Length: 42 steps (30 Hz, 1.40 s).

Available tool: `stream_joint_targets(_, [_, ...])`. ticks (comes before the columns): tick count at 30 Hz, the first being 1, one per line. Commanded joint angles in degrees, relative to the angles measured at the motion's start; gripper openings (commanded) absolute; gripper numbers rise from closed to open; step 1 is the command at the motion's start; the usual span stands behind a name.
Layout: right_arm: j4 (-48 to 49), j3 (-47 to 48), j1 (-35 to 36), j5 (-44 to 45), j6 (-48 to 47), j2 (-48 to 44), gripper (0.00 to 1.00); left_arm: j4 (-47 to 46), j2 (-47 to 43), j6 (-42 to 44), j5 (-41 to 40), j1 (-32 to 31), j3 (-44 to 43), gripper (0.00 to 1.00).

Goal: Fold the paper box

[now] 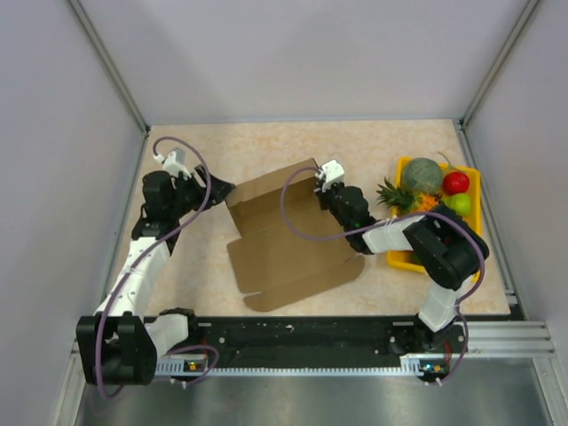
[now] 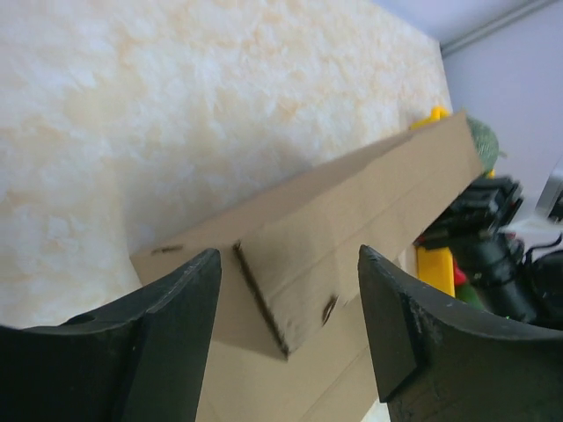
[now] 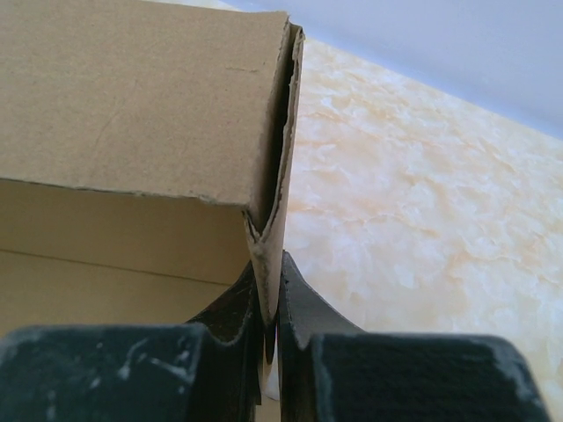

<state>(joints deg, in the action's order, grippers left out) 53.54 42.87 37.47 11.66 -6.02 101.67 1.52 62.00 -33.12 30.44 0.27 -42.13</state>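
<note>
The paper box (image 1: 288, 253) lies between your two claws on the surface (image 1: 266, 146). Most of it is flat, with one long wall folded up along the side the claws reach.

Your right claw (image 3: 271, 272) is pinched tight on the end of that wall. The doubled card edge runs straight down between its fingers, and the wall's inner face sits just to the claw's left. Your left claw (image 2: 290, 264) stands wide at the wall's other end. The box's folded-up corner lies beyond its fingertips, so it holds nothing. The fruit tray (image 1: 402, 165) sits behind the right claw, beside its arm and apart from the box.

Expect this card to be very light. It should be stiff across each panel but loose at the creases. A raised flap will probably spring back once released, and the whole sheet may skate over the smooth surface if you push from one side only.

- Take hold where the card is doubled, close to a crease or corner. There it should resist buckling.
- Keep the pinch shallow and square to the wall, since a skewed squeeze could crush or kink the edge.
- Close the left claw on the corner only once the corner sits centred between the fingers.
</note>
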Motion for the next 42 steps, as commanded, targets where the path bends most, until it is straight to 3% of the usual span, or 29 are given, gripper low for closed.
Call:
stream_joint_targets(1, [1.22, 2.13, 0.58, -3.48, -0.92, 0.46, 0.0, -3.54, 1.62, -3.43, -5.83, -0.1, -5.5, 0.71])
stream_joint_targets(7, [-1.5, 2.92, 0.41, -3.93, -2.59, 0.46, 0.0, -5.39, 8.29, -3.97, -6.28, -0.1, -9.46, 0.84])
stream_joint_targets(10, [-5.36, 5.02, 0.58, -1.74, -3.47, 0.64, 0.0, -3.46, 13.57, -4.49, 1.37, -0.1, -12.71, 0.79])
stream_joint_targets(13, [-8.71, 6.96, 1.02, 5.02, -4.17, 1.51, 0.0, -8.09, 14.99, -6.77, 5.06, -2.38, -10.79, 0.74])
stream_joint_targets(18, [-7.4, 8.28, 4.27, 16.54, -9.17, 3.97, 0.0, -11.27, 14.21, -8.97, 6.56, -4.57, -7.97, 0.67])
stream_joint_targets(25, [-10.02, 11.18, 5.15, 21.91, -9.01, 6.26, 0.0, -14.0, 12.27, -11.34, 8.85, -7.3, -5.86, 0.62])
stream_joint_targets(27, [-10.47, 11.53, 4.98, 21.39, -8.57, 6.09, 0.0, -14.44, 11.05, -11.53, 8.85, -7.65, -4.81, 0.62])
stream_joint_targets(29, [-11.69, 10.83, 4.54, 13.97, -7.96, 5.21, 0.0, -13.48, 10.43, -10.22, 7.89, -7.66, -4.89, 0.62])
stream_joint_targets(33, [-14.96, 10.57, 2.78, 7.86, -3.66, 2.84, 0.0, -9.7, 9.81, -7.4, 6.92, -7.66, -7.09, 0.66])
stream_joint_targets(36, [-14.43, 8.99, 1.11, 6.53, -2.33, 1.52, 0.21, -7.06, 9.37, -5.03, 5.35, -7.57, -8.49, 0.7])
stream_joint_targets(37, [-14.78, 8.72, 1.02, 5.49, -2.59, 0.47, 0.36, -4.1, 9.2, -4.06, 4.29, -7.48, -9.54, 0.71])
stream_joint_targets(40, [-15.83, 7.23, 0.93, 5.04, -2.86, -2.86, 0.52, 0.48, 8.14, 0.16, 0.69, -7.22, -11.91, 0.74])
stream_joint_targets(42, [-18.54, 6.26, 0.85, 5.39, -2.42, -4.98, 0.57, 4.09, 7.44, 2.97, -1.16, -7.13, -13.32, 0.75])
